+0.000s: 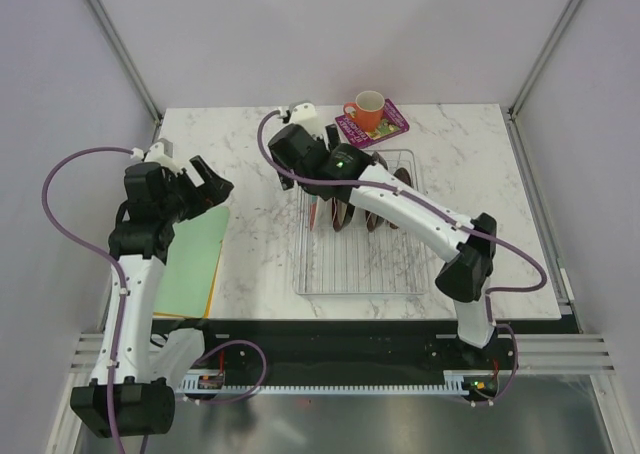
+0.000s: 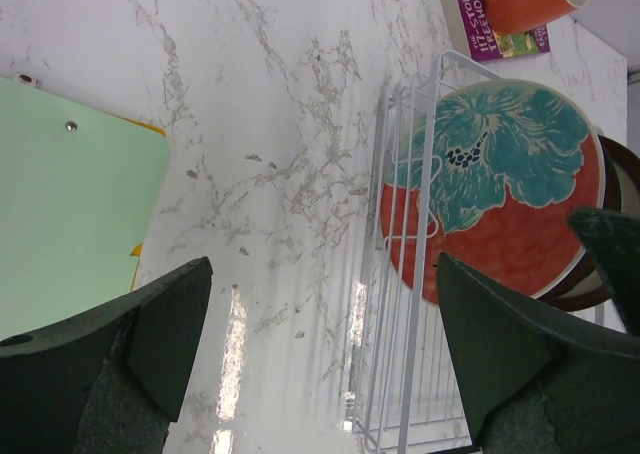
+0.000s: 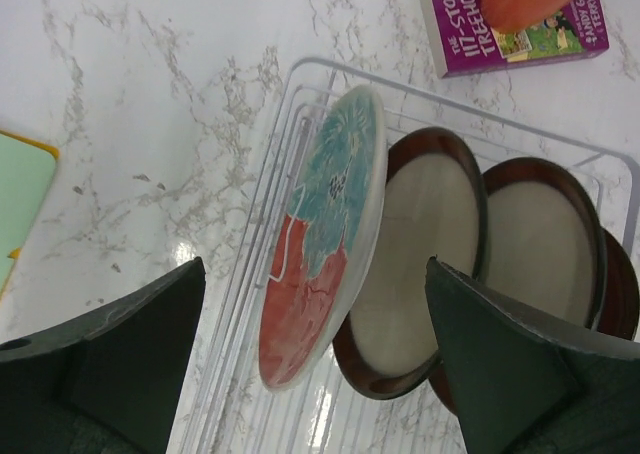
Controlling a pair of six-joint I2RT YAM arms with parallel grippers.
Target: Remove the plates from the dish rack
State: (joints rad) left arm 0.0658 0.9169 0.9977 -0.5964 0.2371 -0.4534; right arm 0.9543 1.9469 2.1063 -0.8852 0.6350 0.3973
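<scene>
The see-through dish rack lies right of centre on the marble table. A red and teal flowered plate stands on edge in its far left slot. Brown-rimmed cream plates stand behind it. My right gripper is open and empty, hovering above the flowered plate with one finger to each side of it; in the top view it is over the rack's far end. My left gripper is open and empty, left of the rack and above the mat's far corner. It faces the flowered plate.
A green mat lies at the table's left edge. An orange mug stands on a purple book just behind the rack. The right arm reaches across above the rack. The walls of the cell enclose the table.
</scene>
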